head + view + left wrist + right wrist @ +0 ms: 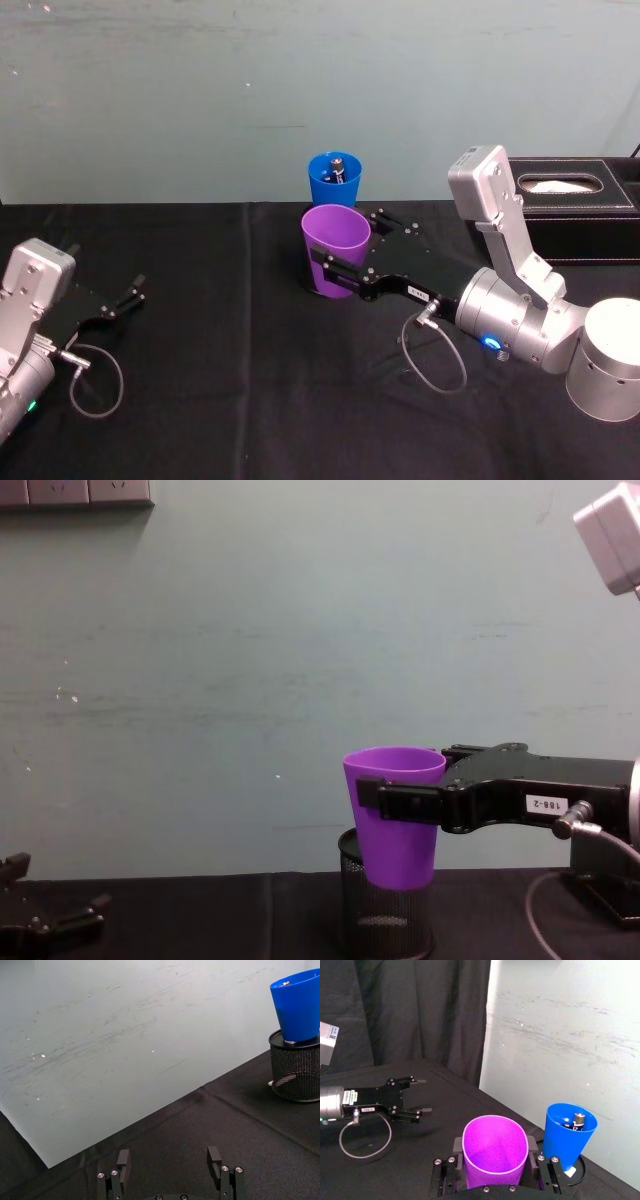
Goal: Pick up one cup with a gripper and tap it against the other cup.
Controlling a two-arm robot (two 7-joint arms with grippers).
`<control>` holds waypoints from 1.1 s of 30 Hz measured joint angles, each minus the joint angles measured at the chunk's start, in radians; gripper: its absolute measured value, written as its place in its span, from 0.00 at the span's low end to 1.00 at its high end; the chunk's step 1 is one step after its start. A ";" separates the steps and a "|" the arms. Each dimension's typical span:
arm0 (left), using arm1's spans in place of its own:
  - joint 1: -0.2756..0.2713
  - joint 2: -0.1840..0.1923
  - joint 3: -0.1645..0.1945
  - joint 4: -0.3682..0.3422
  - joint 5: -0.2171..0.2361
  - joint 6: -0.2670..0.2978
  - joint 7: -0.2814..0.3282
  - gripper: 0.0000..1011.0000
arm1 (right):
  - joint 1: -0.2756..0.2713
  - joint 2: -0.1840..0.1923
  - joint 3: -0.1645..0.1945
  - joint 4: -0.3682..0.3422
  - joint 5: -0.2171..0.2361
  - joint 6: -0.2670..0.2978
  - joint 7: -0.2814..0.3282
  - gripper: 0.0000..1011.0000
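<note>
Nearest the head camera, the right gripper (pixel 347 247) reaches in over the black table (pixel 250 400), its fingers clamped on the purple cup (pixel 336 232). The cup stands upright, just in front of the blue cup (pixel 335 182). Far to the left, the left gripper (pixel 130 295) sits parked and released.

From the left wrist, the left gripper (pixel 168 1157) has nothing between its spread fingers. The blue cup (pixel 296 1007) sits on a mesh holder (pixel 296 1075), well off to one side.

From the right wrist, the right gripper (pixel 495 1151) squeezes the purple cup (pixel 495 1160) on both sides. The blue cup (pixel 569 1135) is just beside it, with a battery (pixel 577 1121) inside. A thin gap seems to show between them, though I cannot be sure. The left gripper (pixel 415 1096) lies beyond, apart from both cups.

From the chest, the purple cup (pixel 395 825) hangs clear of the table in the right gripper (pixel 400 798), its base in front of the holder (pixel 385 920). The left gripper (pixel 52 898) rests low at the left edge.

Judging from this, the pick-up is done and the cup has been carried to its mate. Only the tap itself is left.
</note>
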 joint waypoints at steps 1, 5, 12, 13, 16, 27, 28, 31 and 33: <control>0.000 0.000 0.000 0.000 0.000 0.000 0.000 0.99 | 0.000 0.000 0.000 0.000 0.000 0.000 0.000 0.72; 0.000 0.000 0.000 0.000 0.000 0.000 0.000 0.99 | 0.000 0.000 0.000 0.000 -0.001 0.000 0.000 0.72; 0.000 0.000 0.000 0.000 0.000 0.000 0.000 0.99 | -0.001 0.000 0.000 0.000 -0.001 -0.001 0.000 0.72; 0.000 0.000 0.000 0.000 0.000 0.000 0.000 0.99 | -0.001 0.000 0.000 0.000 -0.001 -0.001 0.000 0.72; 0.000 0.000 0.000 0.000 0.000 0.000 0.000 0.99 | -0.001 0.000 0.000 0.000 -0.001 -0.002 0.000 0.72; 0.000 0.000 0.000 0.000 0.000 0.000 0.000 0.99 | -0.001 0.000 0.000 0.000 -0.001 -0.002 0.000 0.72; 0.000 0.000 0.000 0.000 0.000 0.000 0.000 0.99 | -0.001 0.000 0.000 0.000 -0.001 -0.002 0.000 0.72; 0.000 0.000 0.000 0.000 0.000 0.000 0.000 0.99 | -0.001 0.000 0.000 0.000 -0.001 -0.002 0.000 0.72; 0.000 0.000 0.000 0.000 0.000 0.000 0.000 0.99 | -0.001 0.000 0.000 0.000 -0.001 -0.002 0.000 0.72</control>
